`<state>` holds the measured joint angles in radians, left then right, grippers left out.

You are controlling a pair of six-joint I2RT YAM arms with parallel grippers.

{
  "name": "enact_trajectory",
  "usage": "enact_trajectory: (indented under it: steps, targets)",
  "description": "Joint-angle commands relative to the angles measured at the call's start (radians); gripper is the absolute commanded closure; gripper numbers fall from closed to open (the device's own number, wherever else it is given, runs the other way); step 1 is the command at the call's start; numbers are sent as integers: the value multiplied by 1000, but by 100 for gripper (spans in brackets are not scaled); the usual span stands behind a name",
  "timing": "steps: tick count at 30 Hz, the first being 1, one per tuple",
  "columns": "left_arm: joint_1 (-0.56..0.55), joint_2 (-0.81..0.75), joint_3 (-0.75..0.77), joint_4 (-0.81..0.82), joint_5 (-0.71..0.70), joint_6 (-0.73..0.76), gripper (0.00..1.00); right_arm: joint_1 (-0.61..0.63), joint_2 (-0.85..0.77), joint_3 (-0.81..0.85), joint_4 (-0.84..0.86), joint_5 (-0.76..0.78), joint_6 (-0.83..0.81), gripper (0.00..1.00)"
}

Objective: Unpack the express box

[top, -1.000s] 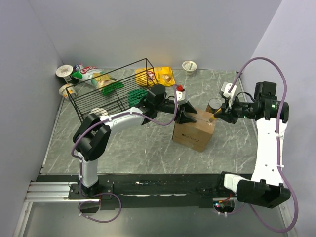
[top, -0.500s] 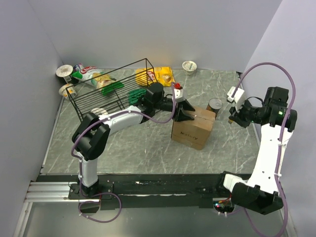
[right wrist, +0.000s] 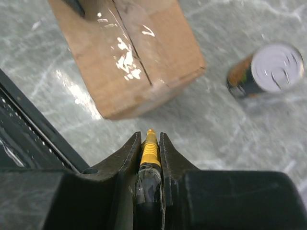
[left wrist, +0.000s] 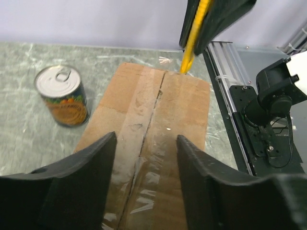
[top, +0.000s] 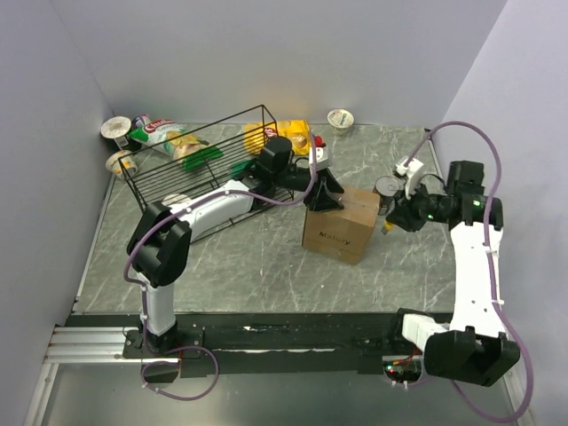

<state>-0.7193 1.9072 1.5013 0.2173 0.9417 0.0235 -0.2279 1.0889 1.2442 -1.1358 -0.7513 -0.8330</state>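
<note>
The express box (top: 340, 226) is a brown carton with a dark printed word on its near side and a taped seam on top (left wrist: 153, 110). My left gripper (top: 325, 197) is open over the box's far top edge, and its fingers (left wrist: 98, 172) straddle the seam. My right gripper (top: 391, 224) is shut on a thin yellow-tipped tool (right wrist: 150, 149) just right of the box, tip pointing at it. The tool (left wrist: 194, 36) also shows in the left wrist view above the seam's far end. The box (right wrist: 129, 52) lies ahead of the right fingers.
A tin can (top: 387, 188) stands just behind the right gripper, beside the box (left wrist: 62, 98) (right wrist: 266, 69). A black wire basket (top: 200, 164) lies at the left. Snack bags (top: 164, 133), a yellow bag (top: 297, 135) and cups (top: 116, 129) sit along the back.
My right gripper pulled away to the right, then came back low beside the box's right side. The box and my left gripper shifted slightly left and back.
</note>
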Motion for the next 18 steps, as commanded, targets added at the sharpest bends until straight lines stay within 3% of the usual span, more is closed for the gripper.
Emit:
enact_trajectory:
  steps: [1,8,12,15,18]
  targets:
    - [27,-83,-21,-134,-58,-16,35,96,22,-3,217,47,176,100]
    - [72,-148,-58,-150,-54,-10,30,168,181,84,335,118,235,100]
    - [73,-151,-30,-141,-58,-10,29,183,245,118,514,115,359,100]
    - [73,-139,-1,-142,-52,-10,29,200,307,181,562,87,454,100]
    - [73,-125,17,-141,-44,-8,29,223,327,204,564,98,445,100]
